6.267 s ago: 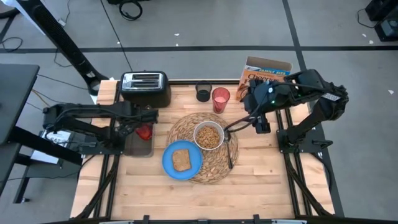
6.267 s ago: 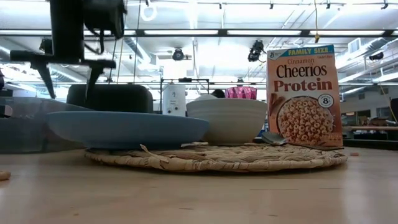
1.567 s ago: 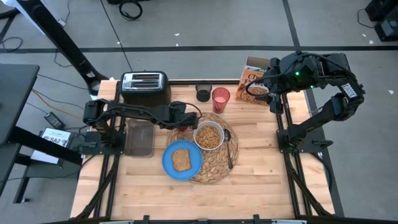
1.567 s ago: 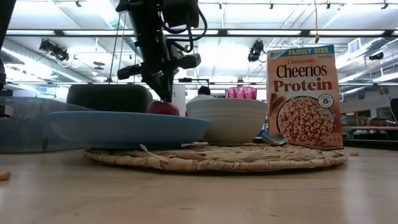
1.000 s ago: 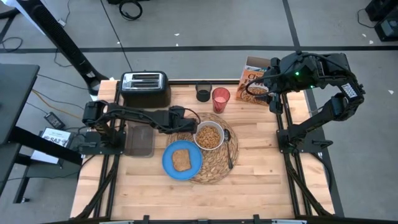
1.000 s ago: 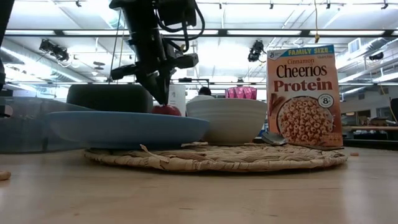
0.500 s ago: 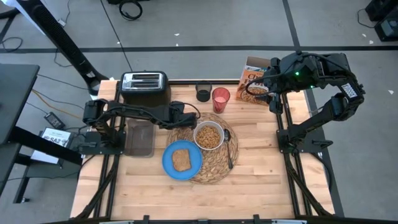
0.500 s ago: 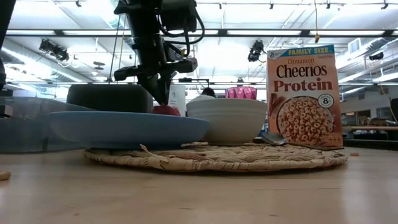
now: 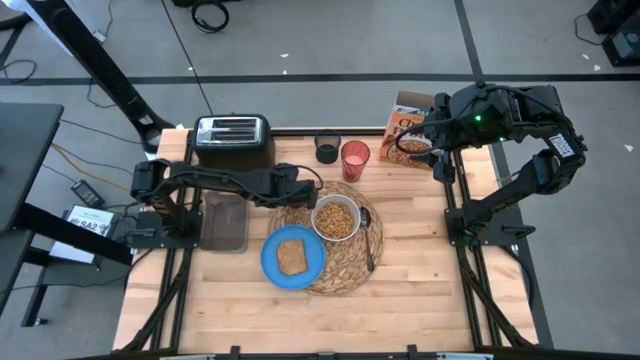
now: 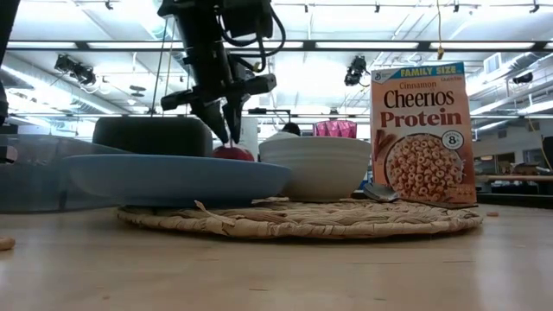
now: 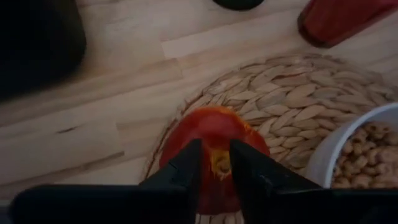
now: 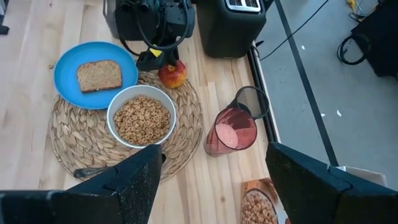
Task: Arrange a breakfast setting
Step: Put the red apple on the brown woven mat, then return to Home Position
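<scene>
The red apple (image 11: pixel 214 134) sits by its underside on the far-left edge of the round straw placemat (image 9: pixel 345 265). My left gripper (image 11: pixel 216 149) points down over the apple, fingers a little apart on either side of its stem; it also shows in the low view (image 10: pixel 223 134). On the mat stand the blue plate (image 9: pixel 272 265) with the toast slice (image 9: pixel 292 257), the white bowl (image 9: pixel 316 215) of cereal and the dark spoon (image 9: pixel 369 250). The translucent red cup (image 9: pixel 354 158) stands beyond the mat. My right gripper (image 12: pixel 214 152) is open and empty, high over the far right. My left gripper comes at the apple's top (image 11: pixel 211 124) from above, one fingertip (image 11: pixel 186 165) on each side of the stem. I cannot tell whether the tips touch the apple. The apple rests upright on the placemat.
A black toaster (image 9: pixel 233 140) and a small black cup (image 9: pixel 326 150) stand along the far edge. A cereal box (image 10: pixel 422 134) stands at the far right, under my right arm. A clear tub (image 9: pixel 223 222) lies left of the plate. Bare wood lies along the near edge.
My left gripper has begun to open its fingers over the apple. The apple has moved onto the placemat's edge.
</scene>
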Action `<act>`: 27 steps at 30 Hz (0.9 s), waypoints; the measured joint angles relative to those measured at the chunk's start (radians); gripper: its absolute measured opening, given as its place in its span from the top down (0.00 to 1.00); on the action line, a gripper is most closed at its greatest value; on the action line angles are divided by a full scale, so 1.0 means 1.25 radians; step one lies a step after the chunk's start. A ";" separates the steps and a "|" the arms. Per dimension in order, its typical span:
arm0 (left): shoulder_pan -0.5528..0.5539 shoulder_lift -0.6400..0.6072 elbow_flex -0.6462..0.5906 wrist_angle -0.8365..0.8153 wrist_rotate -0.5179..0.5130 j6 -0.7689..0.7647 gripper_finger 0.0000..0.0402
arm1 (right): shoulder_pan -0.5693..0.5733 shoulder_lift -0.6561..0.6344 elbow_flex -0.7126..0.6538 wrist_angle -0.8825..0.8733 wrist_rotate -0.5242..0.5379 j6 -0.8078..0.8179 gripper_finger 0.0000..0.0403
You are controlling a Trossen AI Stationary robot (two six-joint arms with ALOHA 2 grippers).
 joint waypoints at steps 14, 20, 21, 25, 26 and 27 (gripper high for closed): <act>-0.001 -0.093 0.000 0.010 0.043 0.055 0.54 | 0.000 -0.097 -0.062 0.220 -0.052 0.019 0.31; -0.019 -0.228 0.001 0.032 0.051 0.229 0.51 | 0.000 -0.278 -0.342 0.475 -0.124 0.019 0.47; -0.027 -0.250 0.001 0.039 0.051 0.276 0.51 | 0.000 -0.312 -0.398 0.522 -0.140 0.019 0.51; -0.054 -0.323 -0.007 0.090 0.052 0.421 0.54 | 0.001 -0.443 -0.605 0.712 -0.179 0.053 0.71; -0.060 -0.340 -0.017 0.113 0.056 0.450 0.56 | 0.001 -0.475 -0.647 0.745 -0.184 0.069 0.77; -0.066 -0.360 -0.035 0.136 0.067 0.478 0.58 | 0.001 -0.507 -0.681 0.764 -0.185 0.092 0.83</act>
